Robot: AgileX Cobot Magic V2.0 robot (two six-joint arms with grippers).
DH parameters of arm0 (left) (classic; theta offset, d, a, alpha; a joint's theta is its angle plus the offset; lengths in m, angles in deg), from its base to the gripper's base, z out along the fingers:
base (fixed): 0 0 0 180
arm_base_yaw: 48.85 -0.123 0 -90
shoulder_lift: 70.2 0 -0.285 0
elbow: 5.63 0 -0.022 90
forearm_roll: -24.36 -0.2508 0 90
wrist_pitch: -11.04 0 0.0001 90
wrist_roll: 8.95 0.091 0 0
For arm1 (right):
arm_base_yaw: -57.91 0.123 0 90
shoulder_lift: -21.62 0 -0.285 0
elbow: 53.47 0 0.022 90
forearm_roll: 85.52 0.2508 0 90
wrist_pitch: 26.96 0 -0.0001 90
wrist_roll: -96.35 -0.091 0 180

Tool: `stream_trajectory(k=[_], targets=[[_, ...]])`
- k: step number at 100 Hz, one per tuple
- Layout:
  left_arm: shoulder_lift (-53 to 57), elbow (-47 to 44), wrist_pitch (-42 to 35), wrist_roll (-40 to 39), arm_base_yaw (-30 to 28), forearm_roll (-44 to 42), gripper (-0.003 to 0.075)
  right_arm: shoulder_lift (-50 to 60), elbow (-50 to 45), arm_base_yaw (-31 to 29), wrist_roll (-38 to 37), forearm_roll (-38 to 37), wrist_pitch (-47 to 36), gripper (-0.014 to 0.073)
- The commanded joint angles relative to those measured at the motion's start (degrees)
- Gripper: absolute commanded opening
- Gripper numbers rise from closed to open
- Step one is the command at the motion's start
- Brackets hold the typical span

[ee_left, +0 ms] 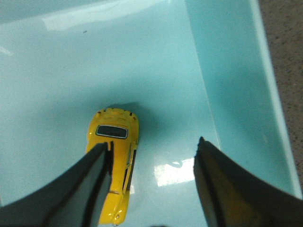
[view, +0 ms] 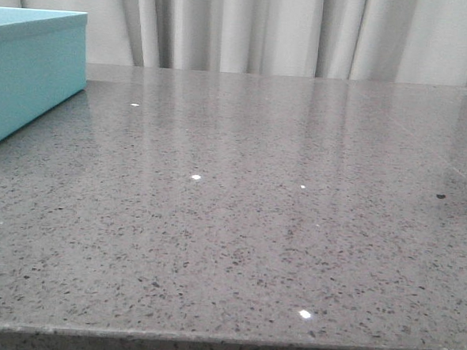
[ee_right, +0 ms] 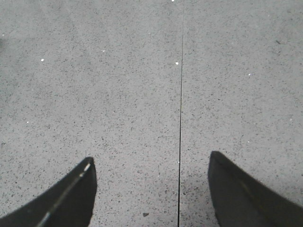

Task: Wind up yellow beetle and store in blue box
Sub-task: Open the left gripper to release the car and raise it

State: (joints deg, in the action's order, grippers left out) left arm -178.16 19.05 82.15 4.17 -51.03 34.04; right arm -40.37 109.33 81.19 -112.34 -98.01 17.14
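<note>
In the left wrist view the yellow beetle (ee_left: 118, 156) lies on the floor of the blue box (ee_left: 142, 61), partly behind one finger. My left gripper (ee_left: 152, 147) is open above the box floor, its jaws wide apart, and holds nothing. In the front view only the box's outer side (view: 29, 75) shows at the far left; the beetle and both grippers are out of sight there. My right gripper (ee_right: 150, 161) is open and empty over the bare grey table (ee_right: 118, 94).
The box's inner wall and rim (ee_left: 236, 71) stand beside my left gripper, with speckled table beyond (ee_left: 286, 52). A thin dark seam (ee_right: 181, 118) runs through the tabletop under my right gripper. Pale curtains (view: 290, 28) hang behind the table.
</note>
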Motion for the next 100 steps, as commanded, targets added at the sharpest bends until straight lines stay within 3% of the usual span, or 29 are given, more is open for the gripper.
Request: stream_trajectory(k=[1,17,32,54,100], targets=[[6.07,0.14,-1.25,0.83,-0.1,1.41,0.0265,1.76,0.82,0.02,0.38,-2.18,-3.86,0.0458],[13.87,-6.36,-6.11,5.35,-0.1,3.52,0.0118,3.87,-2.76,0.02,0.38,-2.69,-5.33,0.0328],[21.94,-14.71,-10.88,6.04,-0.1,4.72,-0.0013,6.87,-7.31,0.02,0.38,-2.74,-7.19,0.0153],[34.59,-29.85,-18.49,6.16,-0.1,5.53,-0.0018,12.41,-13.67,0.02,0.38,-2.79,-10.99,-0.0067],[61.31,-61.58,-40.19,6.16,-0.1,9.15,-0.0019,22.09,-25.84,0.02,0.38,-4.24,-22.86,-0.0064]])
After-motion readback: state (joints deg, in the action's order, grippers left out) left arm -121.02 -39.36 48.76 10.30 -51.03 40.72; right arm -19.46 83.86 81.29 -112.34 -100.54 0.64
